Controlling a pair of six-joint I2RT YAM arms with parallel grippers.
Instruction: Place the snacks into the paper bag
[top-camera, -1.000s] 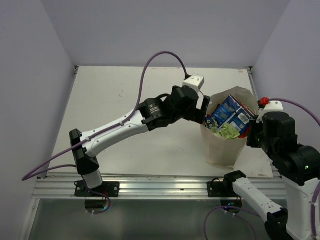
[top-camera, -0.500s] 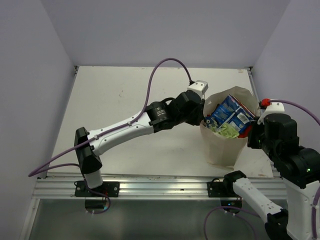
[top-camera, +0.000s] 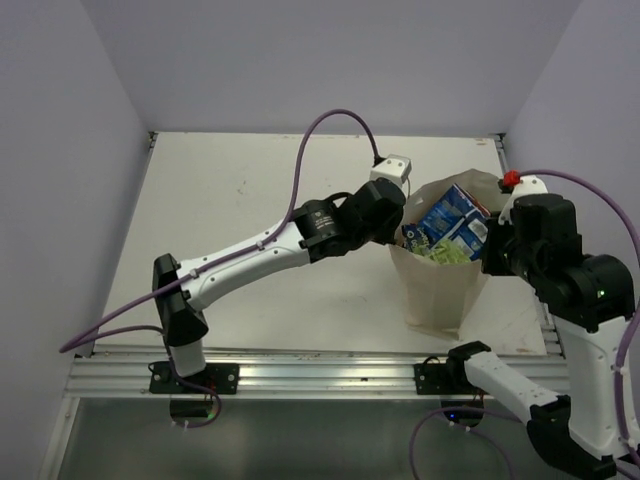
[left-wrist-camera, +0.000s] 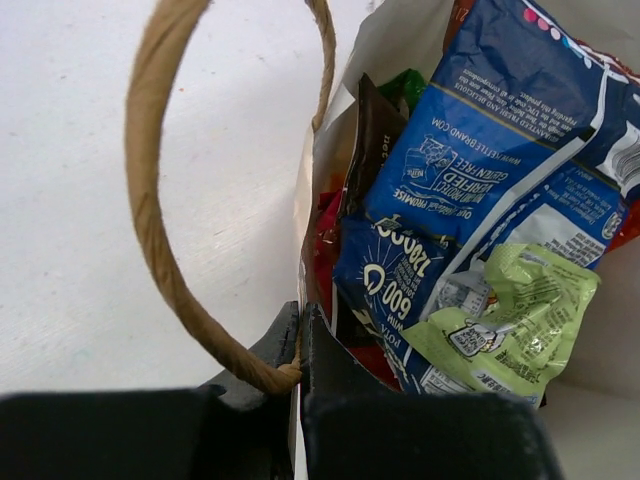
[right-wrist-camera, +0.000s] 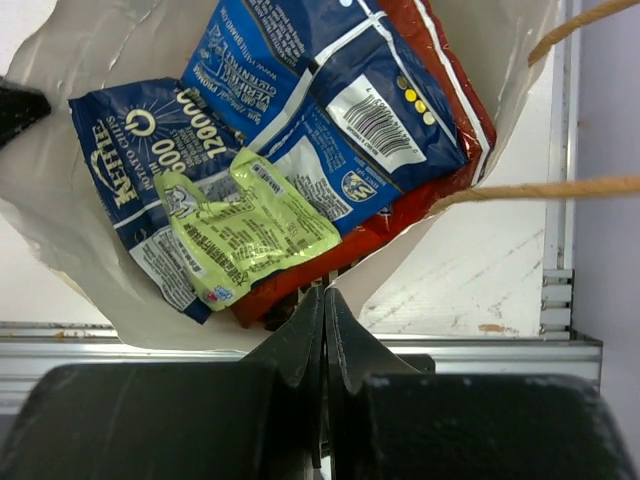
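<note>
left claw (left-wrist-camera: 300, 345) pinches paper bag (top-camera: 436, 297) rim at 9 o'clock, right claw (right-wrist-camera: 323, 312) pinches it at 3 o'clock; snacks (right-wrist-camera: 300, 110) inside.

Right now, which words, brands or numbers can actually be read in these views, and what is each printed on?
"KETTLE": on the blue foil packet, along its edge, right wrist view.
"KETTLEBRAND.COM": same packet, left wrist view.
White barcode panel on that packet: digits too small to read.
Small pale green packet: fine print only, too small to read.
Tan kraft paper bag: no print visible.
</note>
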